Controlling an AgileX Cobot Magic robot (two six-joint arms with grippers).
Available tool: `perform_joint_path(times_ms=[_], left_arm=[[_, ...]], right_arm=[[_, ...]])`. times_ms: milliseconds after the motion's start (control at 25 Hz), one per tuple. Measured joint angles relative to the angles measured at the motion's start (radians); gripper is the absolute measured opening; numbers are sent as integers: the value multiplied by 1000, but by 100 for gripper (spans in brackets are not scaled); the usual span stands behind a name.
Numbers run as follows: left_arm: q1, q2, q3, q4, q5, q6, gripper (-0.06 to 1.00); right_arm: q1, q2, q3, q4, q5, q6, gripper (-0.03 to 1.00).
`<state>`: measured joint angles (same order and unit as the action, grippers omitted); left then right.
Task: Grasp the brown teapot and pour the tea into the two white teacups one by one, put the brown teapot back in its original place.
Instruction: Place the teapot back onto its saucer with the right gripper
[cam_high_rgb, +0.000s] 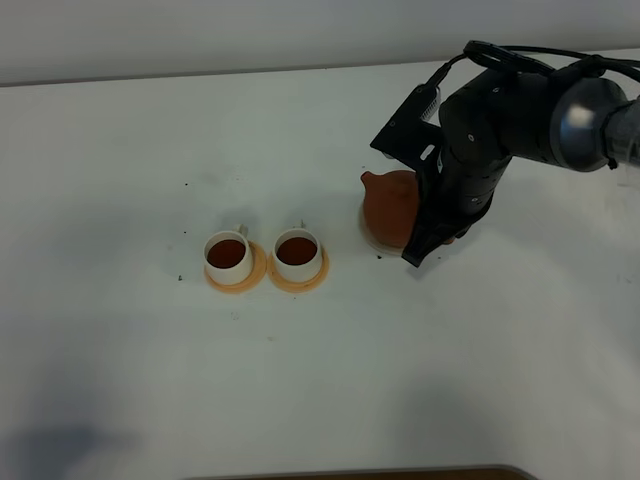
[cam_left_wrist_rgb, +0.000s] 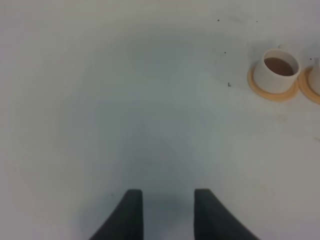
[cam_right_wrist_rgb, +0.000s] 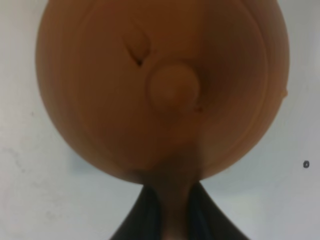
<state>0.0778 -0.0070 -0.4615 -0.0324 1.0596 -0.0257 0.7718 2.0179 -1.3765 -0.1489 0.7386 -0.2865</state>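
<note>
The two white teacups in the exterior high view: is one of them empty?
No. Both white teacups hold dark reddish-brown tea, each standing on its own orange coaster.

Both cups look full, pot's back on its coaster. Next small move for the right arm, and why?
Probably open the right gripper and let go. Both white teacups hold dark tea, and the brown teapot appears to sit upright on the pale coaster, its handle still pinched. Then lift clear.

Brown teapot (cam_high_rgb: 388, 205) on pale coaster (cam_high_rgb: 372, 238) under right arm (cam_high_rgb: 480, 130); two tea-filled white cups (cam_high_rgb: 262, 253) on orange coasters (cam_high_rgb: 266, 275).
</note>
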Motion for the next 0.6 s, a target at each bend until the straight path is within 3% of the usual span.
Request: perform_joint_path(times_ms=[600], left_arm=[[0,0,0,0,0,0,29]], right_arm=[[-14,28,0,0,-28,4,13]])
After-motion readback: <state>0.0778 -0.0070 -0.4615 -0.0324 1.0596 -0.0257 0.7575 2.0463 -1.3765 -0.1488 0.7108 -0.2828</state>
